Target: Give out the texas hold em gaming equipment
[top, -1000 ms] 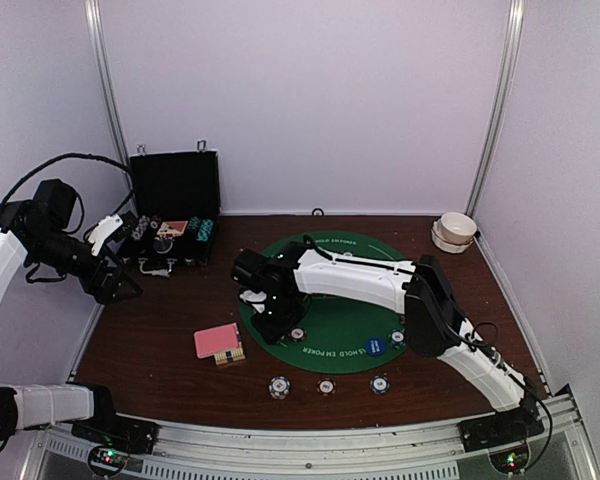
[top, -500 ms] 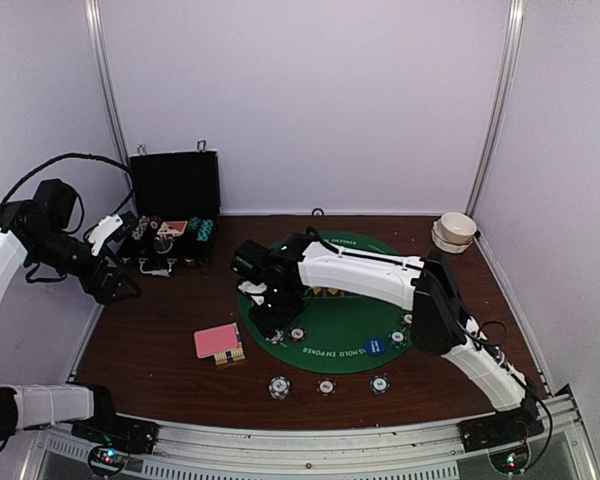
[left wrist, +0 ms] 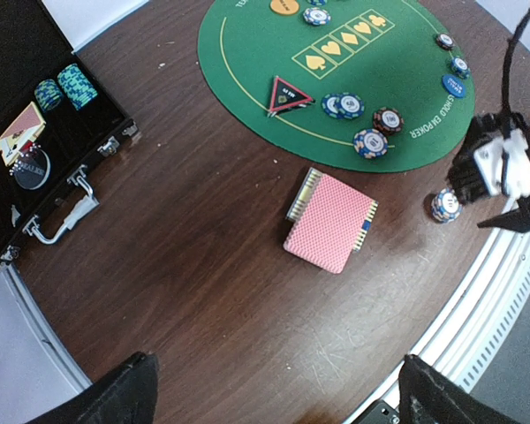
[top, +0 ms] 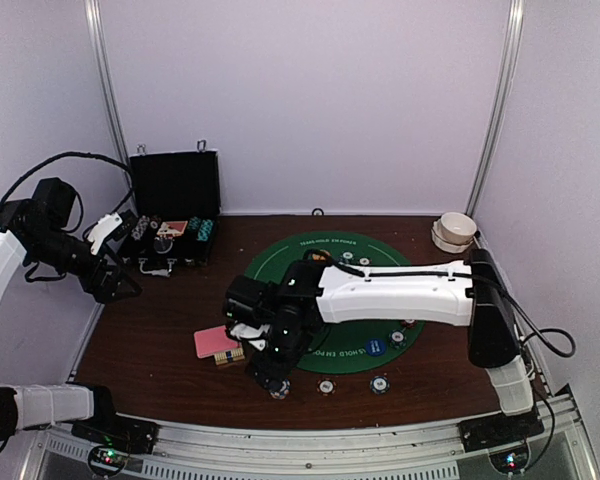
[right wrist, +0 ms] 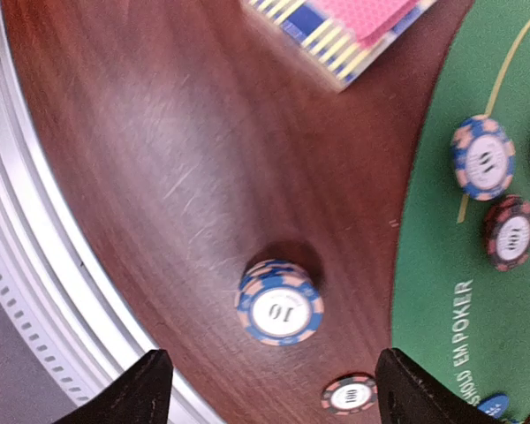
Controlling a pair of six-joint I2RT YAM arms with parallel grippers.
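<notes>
A pink-backed card deck (top: 217,342) lies on the brown table left of the green felt mat (top: 340,260); it also shows in the left wrist view (left wrist: 329,221). My right gripper (top: 270,375) is open and hovers over a blue-and-orange "10" chip stack (right wrist: 280,309), jaws wide on either side, not touching. A red-black triangle marker (left wrist: 287,93), an orange disc (left wrist: 283,5), a blue disc (left wrist: 451,84) and several chips (left wrist: 370,142) sit on the mat. My left gripper (top: 115,285) is open and empty, high over the table's left side.
The open black case (top: 170,215) with chips and cards stands at the back left. A white bowl (top: 456,230) sits at the back right. Two single chips (top: 326,386) (top: 379,383) lie near the front edge. The metal rail runs close in front of the chip stack.
My right arm has swung from the mat's left part toward the near edge and now sits over the front chip stack. The left arm has not moved.
</notes>
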